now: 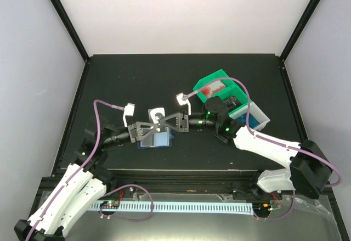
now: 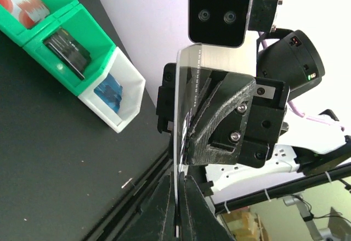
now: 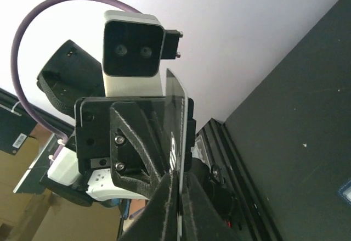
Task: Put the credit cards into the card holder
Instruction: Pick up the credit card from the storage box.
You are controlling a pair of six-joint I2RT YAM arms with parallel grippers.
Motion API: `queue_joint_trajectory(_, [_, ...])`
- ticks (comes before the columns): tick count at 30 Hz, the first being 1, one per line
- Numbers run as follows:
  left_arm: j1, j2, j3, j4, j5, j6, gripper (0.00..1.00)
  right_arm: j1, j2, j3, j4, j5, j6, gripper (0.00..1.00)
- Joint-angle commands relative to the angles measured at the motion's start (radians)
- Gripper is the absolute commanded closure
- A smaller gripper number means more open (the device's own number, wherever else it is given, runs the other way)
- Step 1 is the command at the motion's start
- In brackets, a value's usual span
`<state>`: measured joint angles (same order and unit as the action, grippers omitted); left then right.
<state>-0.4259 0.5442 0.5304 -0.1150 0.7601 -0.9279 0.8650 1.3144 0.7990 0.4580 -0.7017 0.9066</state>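
The left claw and right claw meet tip to tip over the middle of the black table. Both are clamped on the same credit card, which is held roughly flat between them. The card holder lies open on the table just under the claws, which partly hide it from above. A green bin and a white bin holding something blue sit behind the right arm.
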Motion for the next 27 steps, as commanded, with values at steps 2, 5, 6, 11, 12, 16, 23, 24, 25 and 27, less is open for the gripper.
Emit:
queue_joint_trajectory(2, [0.005, -0.019, 0.053, -0.029, 0.019, -0.06, 0.98, 0.043, -0.053, -0.03, 0.07, 0.043, 0.036, 0.99])
queue_joint_trajectory(5, [0.006, -0.03, 0.071, -0.153, -0.051, 0.022, 0.61, 0.051, -0.07, -0.026, 0.005, 0.103, 0.019, 0.99])
queue_joint_trajectory(6, [0.006, -0.026, 0.08, -0.247, -0.089, 0.06, 0.48, 0.051, -0.074, -0.025, -0.036, 0.131, 0.015, 0.99])
queue_joint_trajectory(11, [0.007, 0.039, 0.097, -0.516, -0.364, 0.253, 0.28, 0.051, -0.05, -0.009, -0.266, 0.301, 0.008, 0.99])
queue_joint_trajectory(12, [0.007, 0.048, 0.092, -0.544, -0.426, 0.261, 0.28, 0.051, -0.036, -0.008, -0.3, 0.336, 0.016, 0.99])
queue_joint_trajectory(16, [0.008, 0.049, 0.053, -0.555, -0.547, 0.277, 0.31, 0.053, 0.063, 0.003, -0.341, 0.356, 0.041, 0.99])
queue_joint_trajectory(23, [0.009, 0.061, -0.049, -0.445, -0.658, 0.281, 0.45, 0.067, 0.246, 0.024, -0.248, 0.352, 0.113, 0.99])
queue_joint_trajectory(24, [0.009, 0.067, -0.074, -0.413, -0.661, 0.275, 0.47, 0.069, 0.266, 0.027, -0.227, 0.345, 0.121, 0.99])
queue_joint_trajectory(25, [0.009, 0.075, -0.095, -0.38, -0.664, 0.274, 0.49, 0.07, 0.288, 0.032, -0.213, 0.34, 0.127, 0.99])
queue_joint_trajectory(27, [0.01, 0.099, -0.132, -0.32, -0.67, 0.271, 0.51, 0.071, 0.333, 0.037, -0.179, 0.332, 0.134, 0.99])
